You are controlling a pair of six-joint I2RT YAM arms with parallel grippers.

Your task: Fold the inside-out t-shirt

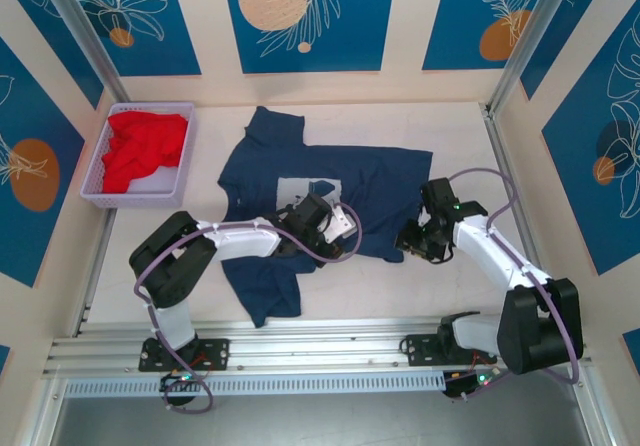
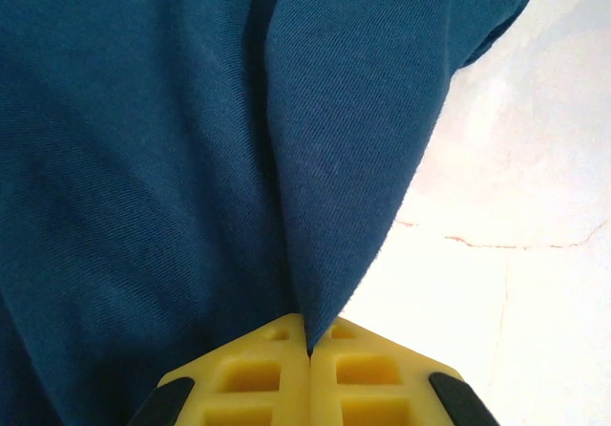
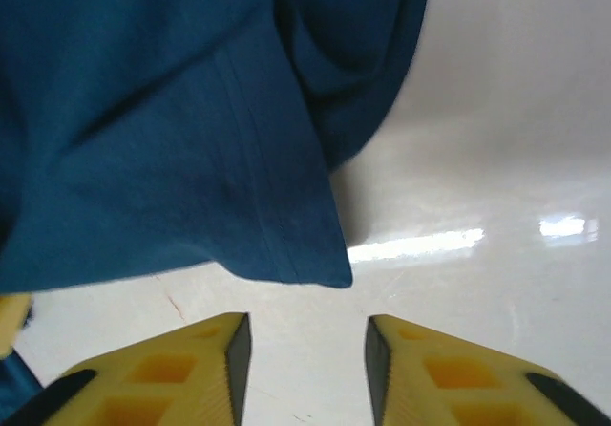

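The inside-out t-shirt (image 1: 385, 181), navy blue with a pale square print, lies spread across the middle of the table, one part trailing toward the front edge. My left gripper (image 1: 296, 228) rests on its lower middle. In the left wrist view that gripper (image 2: 310, 350) is shut on a raised fold of the navy fabric (image 2: 344, 159). My right gripper (image 1: 412, 241) is at the shirt's right lower edge. In the right wrist view it (image 3: 307, 335) stands open over bare table, just short of a stitched hem corner (image 3: 320, 268), with nothing between the yellow fingers (image 3: 205, 354).
A lavender basket (image 1: 100, 161) holding a red garment (image 1: 145, 146) stands at the back left. Patterned walls close in the table on three sides. A metal rail (image 1: 320, 351) runs along the front edge by the arm bases.
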